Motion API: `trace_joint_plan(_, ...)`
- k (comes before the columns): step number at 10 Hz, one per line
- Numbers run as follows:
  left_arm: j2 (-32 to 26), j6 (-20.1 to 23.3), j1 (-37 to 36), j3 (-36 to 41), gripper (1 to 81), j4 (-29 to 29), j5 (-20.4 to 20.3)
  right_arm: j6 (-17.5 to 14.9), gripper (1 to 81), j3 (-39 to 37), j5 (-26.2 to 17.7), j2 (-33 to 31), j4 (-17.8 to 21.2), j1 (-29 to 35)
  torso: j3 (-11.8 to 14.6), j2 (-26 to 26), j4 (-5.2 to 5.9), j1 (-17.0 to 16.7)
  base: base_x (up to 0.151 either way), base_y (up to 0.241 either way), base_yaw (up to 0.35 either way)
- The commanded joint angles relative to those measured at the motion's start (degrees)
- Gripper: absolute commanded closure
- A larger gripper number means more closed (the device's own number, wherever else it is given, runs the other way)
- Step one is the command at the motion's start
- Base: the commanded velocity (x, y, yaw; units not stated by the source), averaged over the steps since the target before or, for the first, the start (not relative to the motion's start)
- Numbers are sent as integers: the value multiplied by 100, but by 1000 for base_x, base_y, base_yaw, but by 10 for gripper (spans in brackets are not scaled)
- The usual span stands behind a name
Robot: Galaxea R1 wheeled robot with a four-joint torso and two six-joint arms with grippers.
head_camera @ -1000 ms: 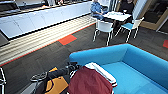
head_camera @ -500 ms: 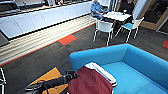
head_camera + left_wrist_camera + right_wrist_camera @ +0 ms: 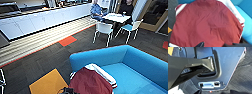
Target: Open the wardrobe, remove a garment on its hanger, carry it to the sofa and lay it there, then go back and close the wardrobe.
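While the garment [image 3: 91, 82] hangs draped over the near arm of the sofa [image 3: 140, 62], the step of laying it there looks to be done, and doing it well meant getting the whole jacket onto the upholstery instead of leaving it half off the edge. In the left wrist view the maroon body [image 3: 206, 25] spreads wide and fairly flat, with one white sleeve [image 3: 234, 11] folded along the side toward the blue seat and a striped cuff or hem [image 3: 179, 8] hanging toward the dark carpet. I judge that the weight sits close to the sofa's outer edge, but it stays in place without being held. A dark part of the left gripper [image 3: 67, 90] sits at the jacket's near hem in the head view, touching or just beside the cloth, but its fingers stand wide open and hold neither the fabric nor the hanger, which I cannot make out. As for the right gripper, the right wrist view gives me robot bodywork above the carpet, and it is open too. Beyond the sofa lie an orange floor tile [image 3: 67, 40], white-and-teal chairs [image 3: 103, 28] at a table [image 3: 116, 17] with seated people, and a long white counter [image 3: 45, 20].
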Motion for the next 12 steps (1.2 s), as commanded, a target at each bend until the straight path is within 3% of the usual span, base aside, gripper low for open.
trace_joint_plan(1,-479,20,193,451,10,445,-490,-7,10,39,-376,47,-32,-50,173,0,0,0,0,0,0)
trace_joint_plan(5,-594,12,1282,443,10,902,-534,-7,10,39,-376,47,-32,-25,471,-2,0,-2,0,0,0)
trace_joint_plan(7,-454,3,1898,329,10,1272,-534,-7,10,39,-376,47,-32,-25,422,-7,0,-9,0,0,0)
trace_joint_plan(12,-182,-24,3032,-505,10,1290,-648,-7,10,39,-376,56,-32,-23,422,-11,0,-11,0,0,0)
